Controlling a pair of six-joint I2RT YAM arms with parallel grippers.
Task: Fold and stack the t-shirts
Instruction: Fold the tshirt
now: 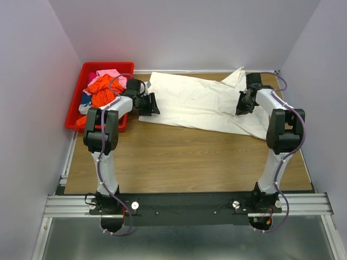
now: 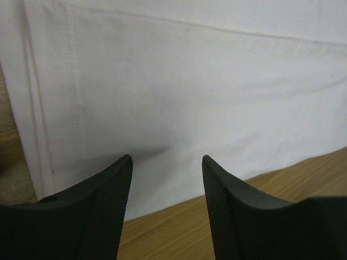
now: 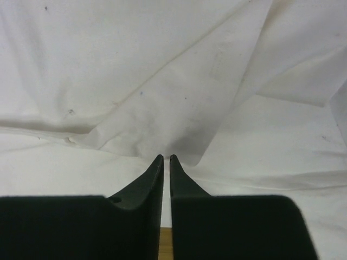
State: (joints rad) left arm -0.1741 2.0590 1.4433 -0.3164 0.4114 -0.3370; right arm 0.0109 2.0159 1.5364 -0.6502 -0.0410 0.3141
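Top: I see the red bin (image 1: 76,116) at 10 o'clock holding an orange-red t-shirt (image 1: 103,89) and a pink t-shirt (image 1: 111,73). The white t-shirt (image 1: 195,103) is spread on the far tabletop (image 1: 179,162), with both arms bent toward its ends.
Left wrist: left fingers (image 2: 108,195) apart over its edge.
Right wrist: right fingers (image 3: 146,189) nearly together at a fold; I can't tell if cloth is pinched.

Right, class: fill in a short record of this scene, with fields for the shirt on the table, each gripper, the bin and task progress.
shirt on table: white t-shirt, spread out and creased on the far half of the table
left gripper: open, over the shirt's end nearest the bin, holding nothing
right gripper: jaws almost together at a raised fold of the shirt; a hold is not certain
bin: red bin, far left, with orange-red shirt and pink shirt bunched inside
progress: nothing folded or stacked
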